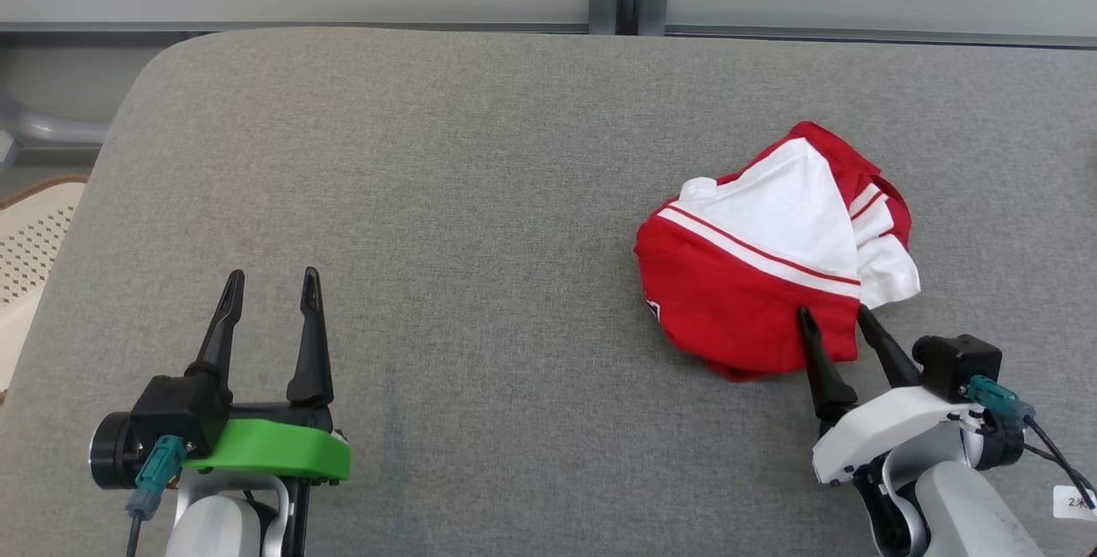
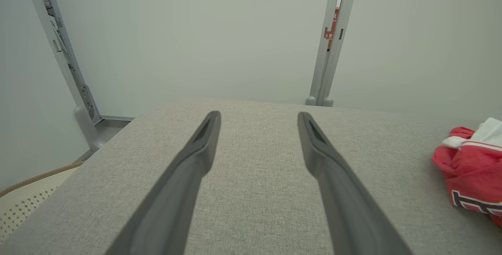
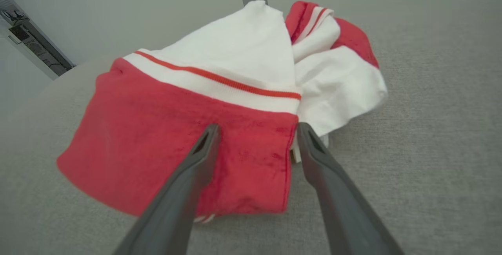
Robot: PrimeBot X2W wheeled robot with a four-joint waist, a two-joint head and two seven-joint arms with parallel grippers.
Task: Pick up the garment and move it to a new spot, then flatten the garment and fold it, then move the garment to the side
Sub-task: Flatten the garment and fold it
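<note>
Nearest the camera, the left gripper (image 1: 272, 274) hung well above the near left of the grey padded table (image 1: 480, 197), its two dark fingers spread wide with nothing between them and bare table ahead. At the near right, the right gripper (image 1: 833, 310) was likewise released, jaws at full spread and gripping nothing, its tips reaching over the near edge of a crumpled red-and-white jersey (image 1: 746, 274). Whether they touched the cloth could not be told. The jersey lay bunched on the right half of the table, well apart from the left gripper, with a red panel toward the robot, a white panel with a thin red stripe behind it, and loose white folds spilling to the right. In the right wrist view one finger (image 3: 188, 176) crossed the red panel while the other sat at its right edge, where red met white, so the jaws straddled that near corner. The step in hand looked to be the first pickup, hardly begun. To do it well, the gripper would probably need to sink until both tips pressed into the heap. It should close on a thick fold rather than a single hem and avoid nipping the table's own fabric. Then it could lift straight up before carrying the jersey left toward the open middle.
</note>
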